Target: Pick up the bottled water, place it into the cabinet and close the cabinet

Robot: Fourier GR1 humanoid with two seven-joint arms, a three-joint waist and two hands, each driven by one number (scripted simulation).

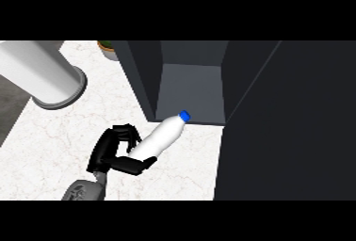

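The bottled water (pixel 160 135) is white with a blue cap (pixel 184 115). It is tilted, with its cap pointing up and right, just at the front edge of the cabinet's floor. My left hand (pixel 117 149) is shut on the bottle's lower half, fingers over the top and thumb beneath. The dark cabinet (pixel 191 84) stands open at the top middle and its grey inside holds nothing. Its door (pixel 292 122) is swung out and fills the view's right side as a large dark panel. My right hand does not show.
A big white cylinder (pixel 42 66) on a round base stands at the upper left of the marbled white counter (pixel 55 136). A small potted plant (pixel 108 47) sits behind the cabinet's left wall. The counter's left edge runs along a dark floor.
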